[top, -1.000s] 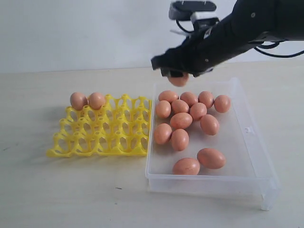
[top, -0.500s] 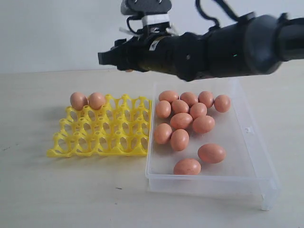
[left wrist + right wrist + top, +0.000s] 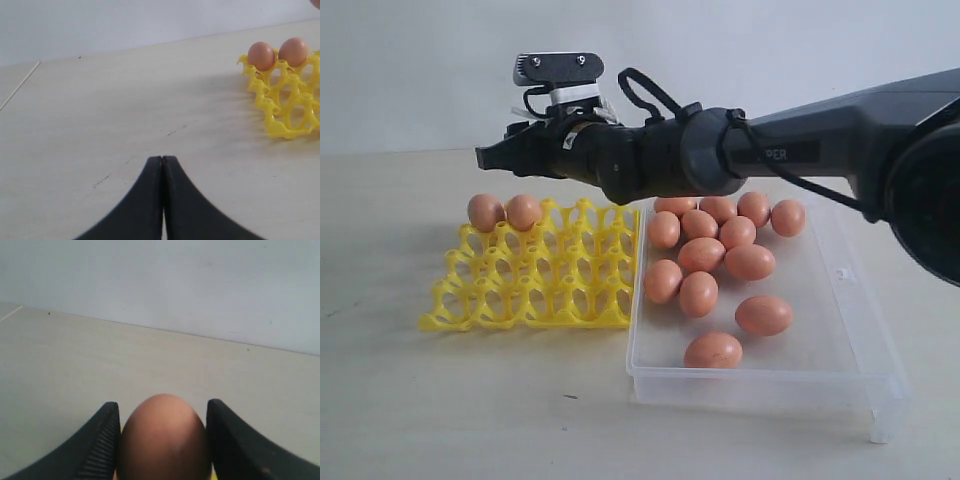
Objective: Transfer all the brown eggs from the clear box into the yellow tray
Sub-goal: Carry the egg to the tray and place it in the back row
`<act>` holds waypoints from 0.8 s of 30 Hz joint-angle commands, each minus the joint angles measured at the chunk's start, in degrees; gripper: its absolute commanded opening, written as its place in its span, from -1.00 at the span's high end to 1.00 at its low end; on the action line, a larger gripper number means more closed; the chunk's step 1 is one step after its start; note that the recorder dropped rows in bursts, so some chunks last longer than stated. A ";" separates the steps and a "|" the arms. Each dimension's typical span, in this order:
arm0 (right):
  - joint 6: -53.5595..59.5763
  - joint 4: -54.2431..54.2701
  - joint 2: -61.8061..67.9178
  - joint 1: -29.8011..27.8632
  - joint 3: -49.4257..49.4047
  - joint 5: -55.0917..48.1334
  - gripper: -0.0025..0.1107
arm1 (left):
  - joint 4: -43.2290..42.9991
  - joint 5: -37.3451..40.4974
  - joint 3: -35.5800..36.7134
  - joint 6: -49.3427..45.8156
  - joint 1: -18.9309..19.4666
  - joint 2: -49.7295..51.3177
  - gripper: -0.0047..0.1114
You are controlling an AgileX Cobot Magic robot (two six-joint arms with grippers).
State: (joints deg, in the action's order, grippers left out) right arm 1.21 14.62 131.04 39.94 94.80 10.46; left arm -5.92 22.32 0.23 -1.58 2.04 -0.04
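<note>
My right gripper (image 3: 488, 158) reaches across the middle and hangs above the back left part of the yellow tray (image 3: 535, 272). In the right wrist view it (image 3: 163, 405) is shut on a brown egg (image 3: 162, 440), which fills the gap between the two black fingers. Two brown eggs (image 3: 485, 212) (image 3: 523, 211) sit side by side in the tray's back left cups. Several more brown eggs (image 3: 701, 254) lie in the clear box (image 3: 845, 300) right of the tray. My left gripper (image 3: 162, 159) is shut and empty over bare table, with the tray (image 3: 287, 117) off to one side.
The long black right arm (image 3: 770, 150) spans the back of the clear box and the tray. The pale wooden table (image 3: 470, 400) runs around both containers, with a white wall behind.
The right arm has swept left with the egg, from above the back of the clear box to above the tray's back left. An egg in the box shifted slightly.
</note>
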 commanded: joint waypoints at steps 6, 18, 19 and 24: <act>0.56 -0.39 3.02 0.36 1.11 2.06 0.96 | 0.14 -0.52 -0.23 0.29 -0.34 0.04 0.92; 4.26 -0.17 4.81 -0.97 1.11 1.68 0.96 | 0.14 -0.52 -0.23 0.29 -0.34 0.04 0.92; 4.26 -0.17 4.81 -1.02 1.11 1.68 0.96 | 0.14 -0.52 -0.23 0.29 -0.34 0.04 0.92; 4.14 -0.17 4.81 -1.70 1.11 1.41 0.96 | 0.14 -0.52 -0.23 0.29 -0.34 0.04 0.92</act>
State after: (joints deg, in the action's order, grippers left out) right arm 4.98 14.62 135.96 38.87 95.39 11.36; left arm -5.92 22.32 0.23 -1.58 2.04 -0.04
